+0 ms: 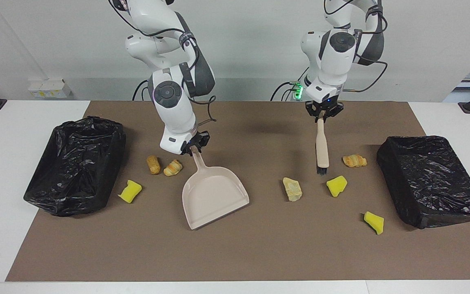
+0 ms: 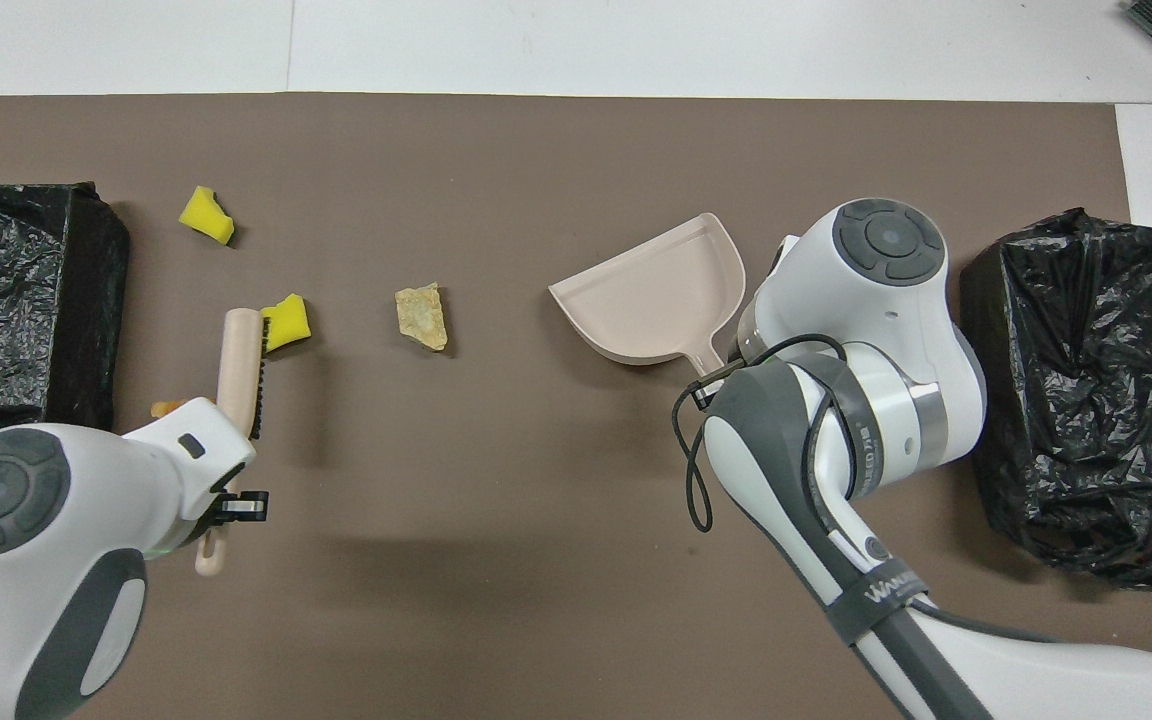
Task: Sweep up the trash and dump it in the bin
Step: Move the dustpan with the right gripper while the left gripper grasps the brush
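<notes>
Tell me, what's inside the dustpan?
Nothing shows in the dustpan; its tray looks bare. The right gripper is shut on its handle. All the trash visible lies on the mat.

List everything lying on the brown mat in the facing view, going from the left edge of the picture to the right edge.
Open bin → yellow sponge → brown bread bit → croissant bit → pale bread chunk → yellow sponge chunk → croissant → yellow sponge piece → second bin.
</notes>
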Controlling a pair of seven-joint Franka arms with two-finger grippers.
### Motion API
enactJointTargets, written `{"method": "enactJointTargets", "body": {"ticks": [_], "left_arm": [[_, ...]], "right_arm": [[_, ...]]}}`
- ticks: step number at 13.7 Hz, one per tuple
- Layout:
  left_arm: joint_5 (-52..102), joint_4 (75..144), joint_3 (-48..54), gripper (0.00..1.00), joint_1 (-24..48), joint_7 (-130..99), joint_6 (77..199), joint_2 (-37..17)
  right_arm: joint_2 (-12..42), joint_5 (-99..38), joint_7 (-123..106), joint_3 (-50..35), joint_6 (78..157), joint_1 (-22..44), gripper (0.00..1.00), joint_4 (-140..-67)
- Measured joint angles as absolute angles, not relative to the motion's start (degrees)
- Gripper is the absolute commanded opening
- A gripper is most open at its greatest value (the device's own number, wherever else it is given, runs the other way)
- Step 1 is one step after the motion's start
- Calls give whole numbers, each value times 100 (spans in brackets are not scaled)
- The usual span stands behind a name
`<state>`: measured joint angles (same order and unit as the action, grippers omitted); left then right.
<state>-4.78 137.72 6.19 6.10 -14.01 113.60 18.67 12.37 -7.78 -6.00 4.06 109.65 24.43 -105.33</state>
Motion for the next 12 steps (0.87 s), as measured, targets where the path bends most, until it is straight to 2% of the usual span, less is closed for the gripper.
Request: {"method": "enactJointTargets", "body": {"ticks": [5,12], "left_arm": [[-823,13886,621,0,-31,-2338,11344,1865],[-914,14357,686,0,-106,-2963,11319,1556]], "right_arm": [[1084,-776,-2568,414,11161,2618,0,-10802],[1160,-701,-5624,432,11786,2516,0,-10939]]}}
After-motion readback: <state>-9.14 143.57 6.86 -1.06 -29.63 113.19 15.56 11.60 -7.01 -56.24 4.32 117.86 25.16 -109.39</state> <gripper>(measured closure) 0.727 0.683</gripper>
